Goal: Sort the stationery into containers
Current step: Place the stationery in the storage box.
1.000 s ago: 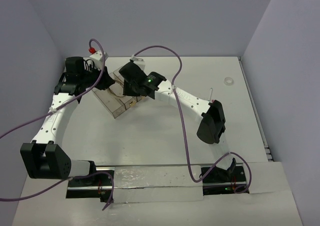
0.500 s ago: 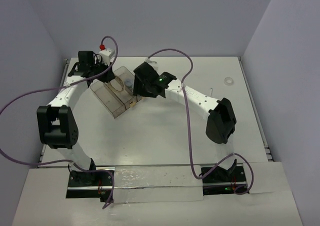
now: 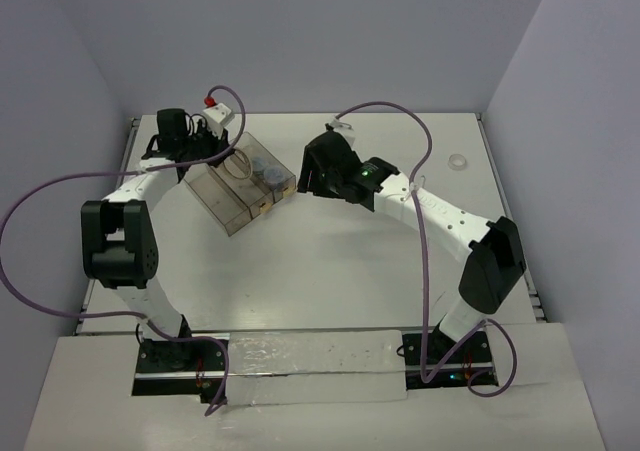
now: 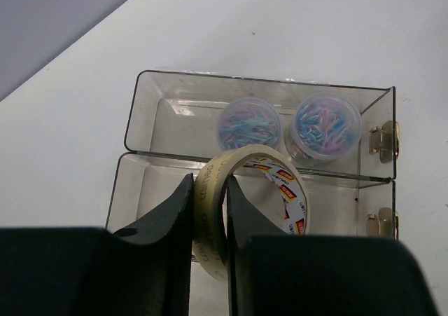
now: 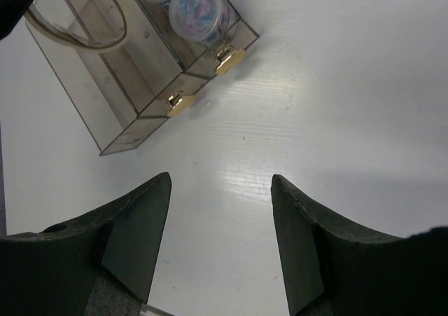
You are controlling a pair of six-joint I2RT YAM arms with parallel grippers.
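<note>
The containers [image 4: 140, 106] are clear bins joined side by side, with brass tabs [image 4: 381, 138] at one end. My left gripper [image 4: 208, 183] is shut on a tan tape roll [image 4: 283, 179] and holds it upright over the middle bin. Two round tubs of coloured clips [image 4: 250, 123] sit in the far bin. From above, the left gripper [image 3: 220, 156] is at the bins' [image 3: 225, 206] back end. My right gripper [image 3: 306, 177] hangs just right of them. It is open [image 5: 220, 179] over bare table, with the bins [image 5: 119, 113] up and to its left.
A small clear ring [image 3: 459, 161] lies on the table at the far right. A thin white stick [image 3: 424, 184] lies a little nearer, beside the right arm. Purple cables arc over both arms. Walls close in the table at the back and on both sides.
My right gripper has opened and drawn back to the right from over the bins, and a second round tub now shows in the far bin. The left gripper still holds the tape.
</note>
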